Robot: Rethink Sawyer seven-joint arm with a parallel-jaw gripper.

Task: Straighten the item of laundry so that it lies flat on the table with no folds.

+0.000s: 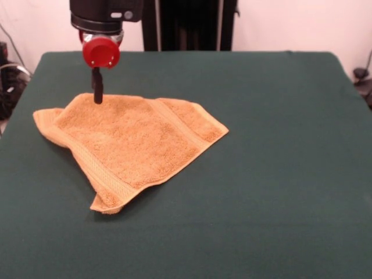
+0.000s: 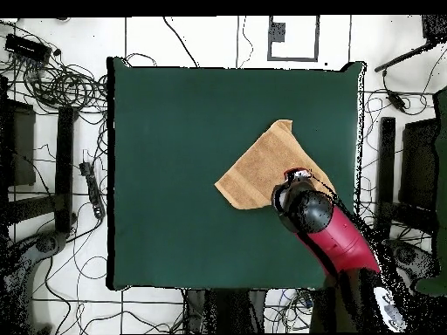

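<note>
The golden-orange towel [image 1: 133,142] lies on the left half of the green table [image 1: 279,174], crumpled into a rough triangle with one layer folded over another. Border bands run across its right part and along its lower left edge. One corner curls under at the front. My gripper [image 1: 97,93] hangs straight down from the red wrist and its tip is above the towel's far left edge. In the overhead view the towel [image 2: 262,170] lies at the right of the table [image 2: 175,174], and the arm's head [image 2: 301,208] covers its near corner and the gripper.
Bare green cloth surrounds the towel, widest to the right in the front view. Cables and stands [image 2: 52,87] lie on the floor round the table. The robot's pedestal [image 1: 189,23] stands behind the far edge.
</note>
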